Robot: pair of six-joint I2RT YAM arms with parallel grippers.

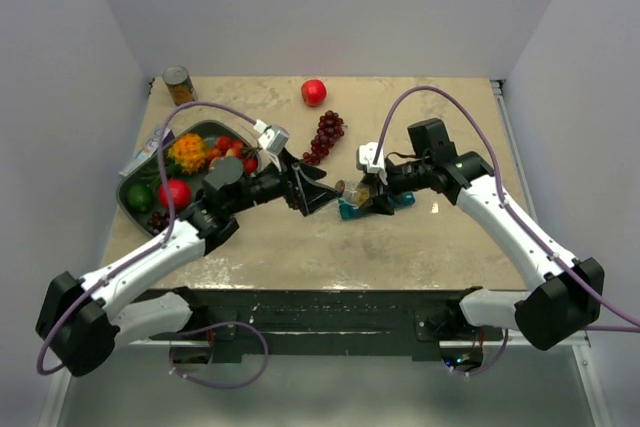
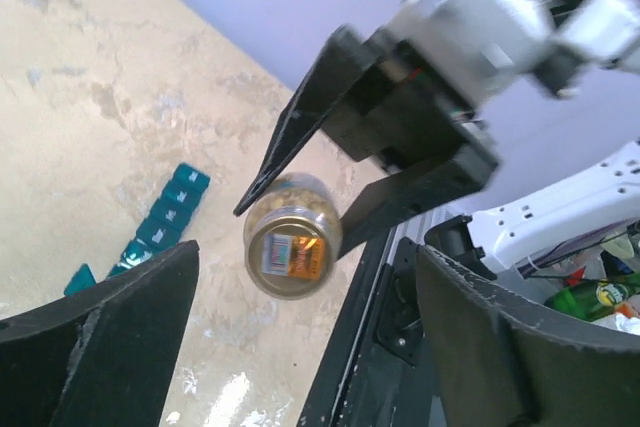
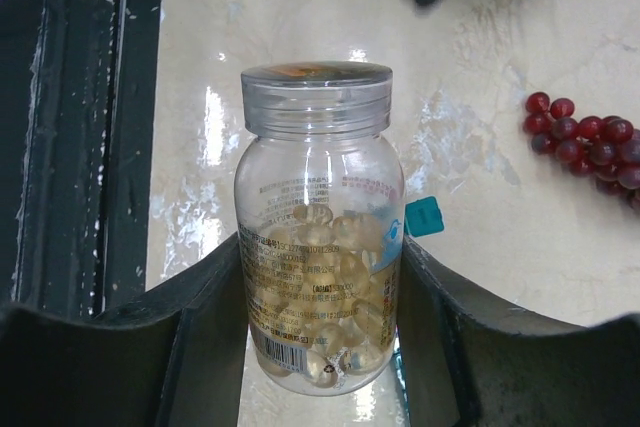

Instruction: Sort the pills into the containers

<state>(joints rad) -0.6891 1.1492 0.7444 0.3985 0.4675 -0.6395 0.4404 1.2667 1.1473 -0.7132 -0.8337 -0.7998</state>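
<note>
Sorting has barely begun, I judge: the right gripper (image 3: 320, 247) clasps the pill bottle (image 3: 318, 177) above the counter (image 1: 400, 247), lid (image 3: 317, 97) on, capsules (image 3: 320, 327) all inside (none loose). The left gripper (image 1: 322, 189) gapes empty facing that lid; the teal organiser (image 2: 165, 222) lies on the counter beneath

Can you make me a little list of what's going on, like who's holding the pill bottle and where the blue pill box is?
Bottle: clear plastic pill bottle, lid on, yellow capsules inside
Held by: right gripper, one finger on each side, up off the table
Left gripper: open, facing the bottle, not touching it
Pill box: narrow teal-blue plastic organiser, lying on the beige table below the right gripper
Nearby: bunch of dark red grapes
</note>
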